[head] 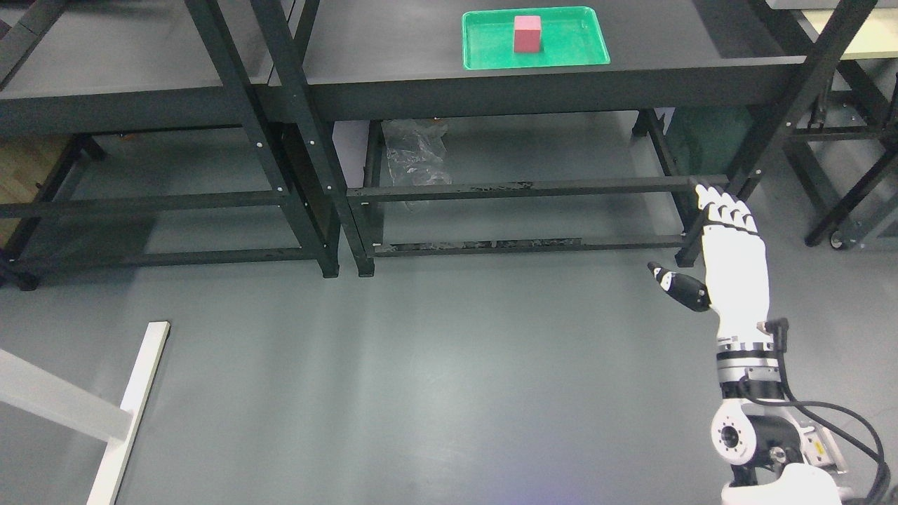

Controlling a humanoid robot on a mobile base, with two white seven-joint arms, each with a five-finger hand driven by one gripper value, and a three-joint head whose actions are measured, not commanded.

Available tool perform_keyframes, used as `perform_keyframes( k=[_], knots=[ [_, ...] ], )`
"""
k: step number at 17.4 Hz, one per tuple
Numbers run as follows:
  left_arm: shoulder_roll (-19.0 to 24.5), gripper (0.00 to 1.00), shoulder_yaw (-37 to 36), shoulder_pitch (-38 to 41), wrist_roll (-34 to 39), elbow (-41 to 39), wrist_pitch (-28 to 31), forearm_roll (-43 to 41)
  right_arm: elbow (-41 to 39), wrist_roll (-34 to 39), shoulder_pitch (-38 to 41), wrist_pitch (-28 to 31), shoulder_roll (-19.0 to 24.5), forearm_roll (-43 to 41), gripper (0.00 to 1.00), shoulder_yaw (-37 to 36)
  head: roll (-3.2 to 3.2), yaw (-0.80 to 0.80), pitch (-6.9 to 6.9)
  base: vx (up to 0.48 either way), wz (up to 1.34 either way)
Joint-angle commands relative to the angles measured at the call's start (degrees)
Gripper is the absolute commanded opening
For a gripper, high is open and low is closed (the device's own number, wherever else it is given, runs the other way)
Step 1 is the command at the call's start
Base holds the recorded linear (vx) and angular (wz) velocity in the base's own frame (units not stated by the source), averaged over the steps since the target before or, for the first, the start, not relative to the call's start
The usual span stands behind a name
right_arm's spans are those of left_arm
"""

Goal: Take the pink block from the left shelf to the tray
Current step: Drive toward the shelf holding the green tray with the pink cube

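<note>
A pink block stands upright inside the green tray on the top of the right black shelf. My right hand is low at the right, well below and to the right of the tray, over the floor beside the shelf's leg. Its white fingers are straight and the dark thumb sticks out to the left; it holds nothing. The left shelf's top shows bare in the part I see. My left arm does not show.
Two black metal shelf frames stand side by side with low crossbars. Crumpled clear plastic lies under the right shelf. A white frame leg lies at the lower left. More black stands are at the right.
</note>
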Motion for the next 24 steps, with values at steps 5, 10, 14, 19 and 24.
perform_keyframes(
  k=[5,10,14,19,24],
  knots=[
    [1.01,1.00,0.00,0.52,0.04,0.00,-0.14,-0.09,-0.07,0.16,0.27,-0.01,-1.00,-0.16,0.99,1.15,0.00,0.00,0.00,0.226,0.10],
    [1.01,1.00,0.00,0.52,0.04,0.00,-0.06,-0.09,-0.07,0.33,-0.96,-0.01,-1.00,-0.25,0.99,1.41,0.00,0.00,0.00,0.282,0.12],
    [1.01,1.00,0.00,0.52,0.04,0.00,-0.14,-0.09,0.01,0.33,-1.23,-0.01,-1.00,-0.68,0.99,2.11,0.00,0.00,0.00,0.322,0.12],
    [1.01,1.00,0.00,0.52,0.04,0.00,-0.14,-0.09,0.01,0.42,-1.32,-0.09,-1.00,-2.44,0.99,2.91,0.00,0.00,0.00,0.295,0.16],
    [1.01,1.00,0.00,0.52,0.04,0.00,-0.14,-0.09,0.10,0.95,-1.32,-0.09,-2.63,-8.76,0.99,2.82,0.00,0.00,0.00,0.318,0.08]
  ],
)
